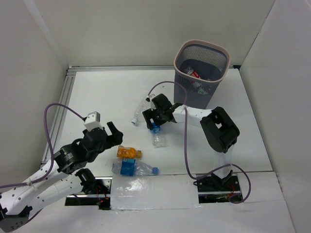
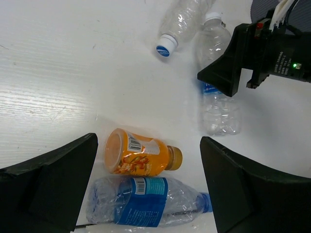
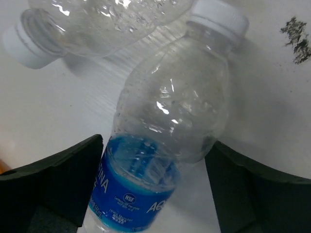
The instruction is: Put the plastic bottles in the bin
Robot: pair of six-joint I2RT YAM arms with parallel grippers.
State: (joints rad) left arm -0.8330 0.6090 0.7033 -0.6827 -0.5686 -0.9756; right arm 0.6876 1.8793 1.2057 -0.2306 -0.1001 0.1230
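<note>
Left side: the left gripper (image 1: 116,134) hovers with jaws wide open and empty above the orange bottle (image 2: 141,156). This bottle lies against a blue-labelled bottle (image 2: 146,201) near the worktop's (image 1: 97,92) front edge. Risk: closing here could pinch both bottles or roll one off that edge.

Centre: the right gripper (image 1: 156,121) has its jaws wide open astride a white-capped bottle (image 3: 165,141) lying flat, with nothing gripped. A second clear bottle (image 3: 112,19) lies just beside its neck. A descending finger could strike it and skew the grasp, and the thin wall may buckle and slip.

Right side: the bin (image 1: 201,44) stands at the far corner with bottles inside. Four bottles lie outside it.
</note>
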